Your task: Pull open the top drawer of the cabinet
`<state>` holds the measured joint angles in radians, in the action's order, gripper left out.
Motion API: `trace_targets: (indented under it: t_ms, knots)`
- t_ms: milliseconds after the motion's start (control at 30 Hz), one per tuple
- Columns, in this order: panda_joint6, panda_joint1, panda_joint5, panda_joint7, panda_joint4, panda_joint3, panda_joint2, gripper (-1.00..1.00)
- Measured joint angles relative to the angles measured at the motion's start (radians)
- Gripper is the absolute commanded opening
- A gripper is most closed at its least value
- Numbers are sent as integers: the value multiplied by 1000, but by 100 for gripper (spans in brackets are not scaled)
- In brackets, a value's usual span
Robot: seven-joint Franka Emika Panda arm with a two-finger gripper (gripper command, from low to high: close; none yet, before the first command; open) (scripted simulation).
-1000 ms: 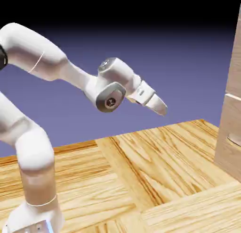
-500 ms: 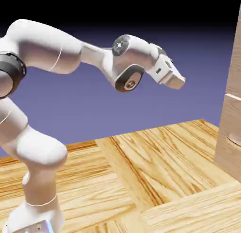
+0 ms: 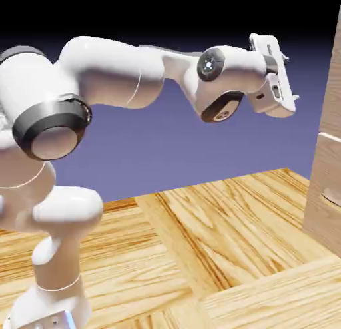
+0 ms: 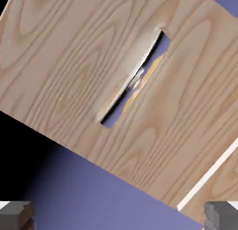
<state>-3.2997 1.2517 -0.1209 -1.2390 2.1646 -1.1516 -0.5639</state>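
Observation:
The cabinet point(image 3: 329, 154) is a light-tan wood-grain box at the exterior view's right edge. A thin seam splits its front, and the top drawer point(image 3: 333, 81) is the panel above that seam. My gripper point(image 3: 288, 98) hangs high in the air, level with this panel and a short gap to its left, touching nothing. In the hand view the top drawer front point(image 4: 69, 61) fills the frame at a tilt, with a curved bar handle point(image 4: 135, 77) at its middle. Both grey fingertips point(image 4: 16, 215) sit far apart at the bottom corners, so the gripper point(image 4: 119, 220) is open and empty.
A lower drawer panel point(image 3: 325, 208) with a small handle point(image 3: 331, 198) sits under the seam. The striped wooden floor point(image 3: 200, 254) stretches below the arm. In the hand view a pale seam point(image 4: 209, 175) crosses the lower right.
The arm has risen and swung right toward the cabinet. The hand has turned from pointing down-right to facing the cabinet front. The jaws stayed wide apart.

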Motion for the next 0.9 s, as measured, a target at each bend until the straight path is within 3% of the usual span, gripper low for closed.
trace_targets:
  t_ms: [900]
  knots:
    - [-207,979,-95,-393,-509,-909,5,100]
